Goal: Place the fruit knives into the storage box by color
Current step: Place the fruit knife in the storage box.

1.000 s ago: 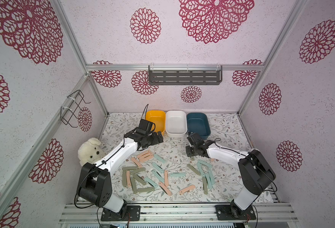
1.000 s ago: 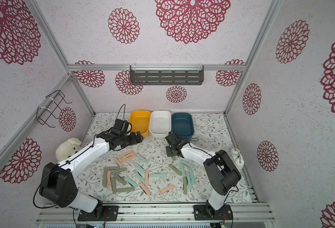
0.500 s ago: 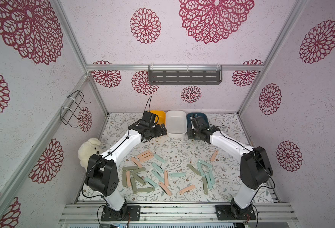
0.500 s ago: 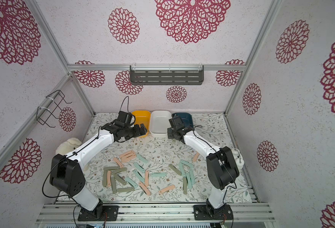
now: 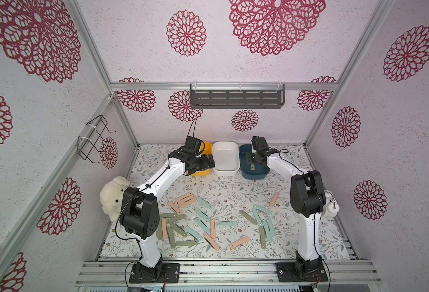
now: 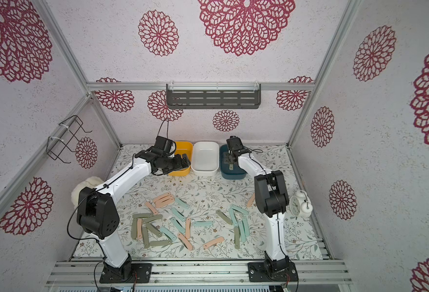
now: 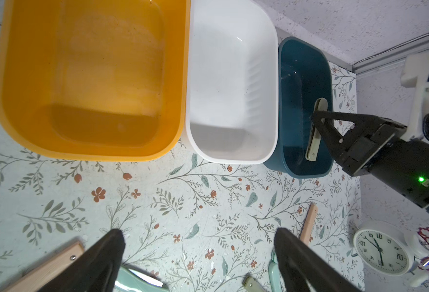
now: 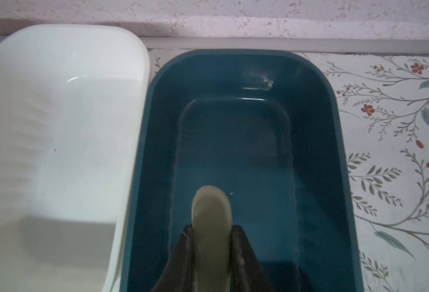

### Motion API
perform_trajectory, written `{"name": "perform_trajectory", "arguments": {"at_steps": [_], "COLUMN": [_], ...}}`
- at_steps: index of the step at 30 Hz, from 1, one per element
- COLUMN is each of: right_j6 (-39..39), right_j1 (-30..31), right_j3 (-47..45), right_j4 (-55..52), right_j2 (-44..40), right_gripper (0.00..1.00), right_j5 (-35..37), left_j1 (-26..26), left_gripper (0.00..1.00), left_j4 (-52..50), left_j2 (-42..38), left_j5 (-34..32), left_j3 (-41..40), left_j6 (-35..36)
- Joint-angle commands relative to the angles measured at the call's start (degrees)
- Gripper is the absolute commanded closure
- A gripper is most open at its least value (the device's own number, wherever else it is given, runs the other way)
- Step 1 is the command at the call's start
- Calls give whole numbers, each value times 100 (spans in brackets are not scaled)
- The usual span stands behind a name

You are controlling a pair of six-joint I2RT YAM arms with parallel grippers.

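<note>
Since a second ago, the right arm is seen to have been carried from the table in front of the boxes to the row of boxes at the back of the table, while the left, already by the yellow box, has moved only a little further back. In both top views the right gripper is held over the blue box, clamped on an olive knife that hangs within the box's outline; the left gripper is held with its jaws spread wide at the near edge of the yellow box, and the white box is set between the two coloured ones. The remaining fruit knives, peach, mint and olive, are left lying across the near half of the table, with one peach knife apart beside the right arm. From the left wrist, the left gripper's fingers are shown wide apart above the table, and the olive knife is seen pinched near its upper end, its lower end down inside the blue box; whether it touches the floor cannot be told. From the right wrist, the olive knife is shown gripped between the two dark fingers, its rounded tip pointed over the blue box's floor.
</note>
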Motion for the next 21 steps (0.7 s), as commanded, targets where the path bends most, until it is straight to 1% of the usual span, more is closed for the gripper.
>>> {"name": "perform_trajectory", "arguments": {"at_steps": [1,14,21], "right_j6": [-189,-495,-609], "right_j1": [-99,-224,-248], "right_j3": [438,1862,2664], "right_j4": [-64,-371,-656], "right_j2": [247,1654,2213], "right_gripper": [85,85,85], "right_j5": [-76,1,44], "left_j1": [88,118,128], "left_gripper": [3,3,3], "left_j4": [-110,-103,-111], "left_j2": [78,118,89], "left_j5": [74,121,119], "left_j3": [118,47,-46], "left_j6": [111,90,124]}}
